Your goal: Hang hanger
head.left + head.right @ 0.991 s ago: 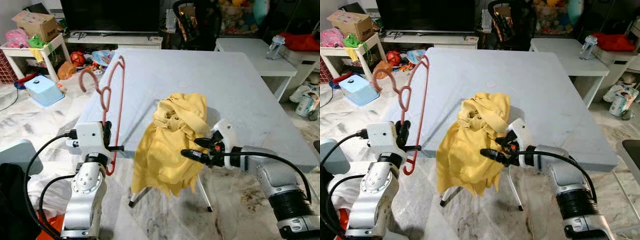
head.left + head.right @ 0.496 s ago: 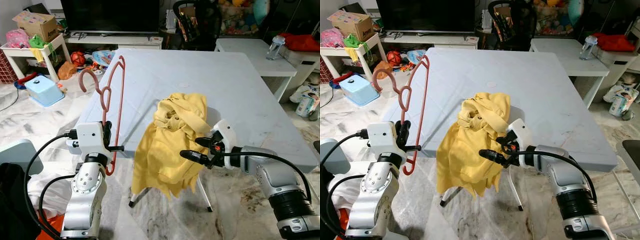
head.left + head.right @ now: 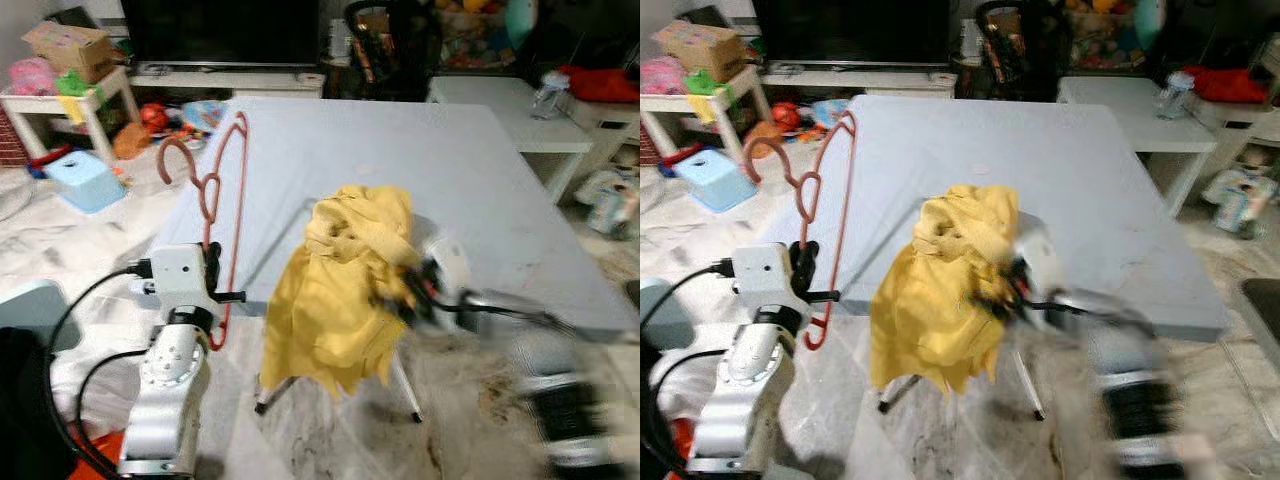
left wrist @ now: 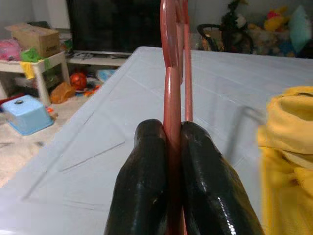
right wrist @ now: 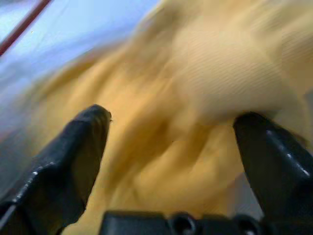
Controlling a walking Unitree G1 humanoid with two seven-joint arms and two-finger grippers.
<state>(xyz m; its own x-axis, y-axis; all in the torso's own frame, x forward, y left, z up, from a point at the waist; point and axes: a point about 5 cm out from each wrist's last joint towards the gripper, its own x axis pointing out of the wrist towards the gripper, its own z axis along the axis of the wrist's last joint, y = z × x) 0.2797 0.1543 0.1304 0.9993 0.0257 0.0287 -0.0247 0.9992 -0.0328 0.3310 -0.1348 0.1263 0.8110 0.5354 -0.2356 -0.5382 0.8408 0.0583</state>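
Observation:
A pink-red hanger (image 3: 228,190) stands upright at the table's near left corner, hook upward. My left gripper (image 4: 167,147) is shut on its shoulder arm. A crumpled yellow garment (image 3: 345,285) hangs over the near edge of the grey table (image 3: 400,160). My right gripper (image 5: 171,127) is open, its fingers (image 5: 78,147) spread wide just before the yellow cloth. In the eye views the right arm (image 3: 470,305) is blurred beside the garment's right edge.
A folding-table leg (image 3: 405,385) stands under the garment on the marble floor. A blue box (image 3: 82,178) and toys lie on the floor at the left. A white low table (image 3: 520,110) stands at the back right.
My right arm has moved in toward the yellow garment and is now motion-blurred. The left gripper and hanger have stayed in place.

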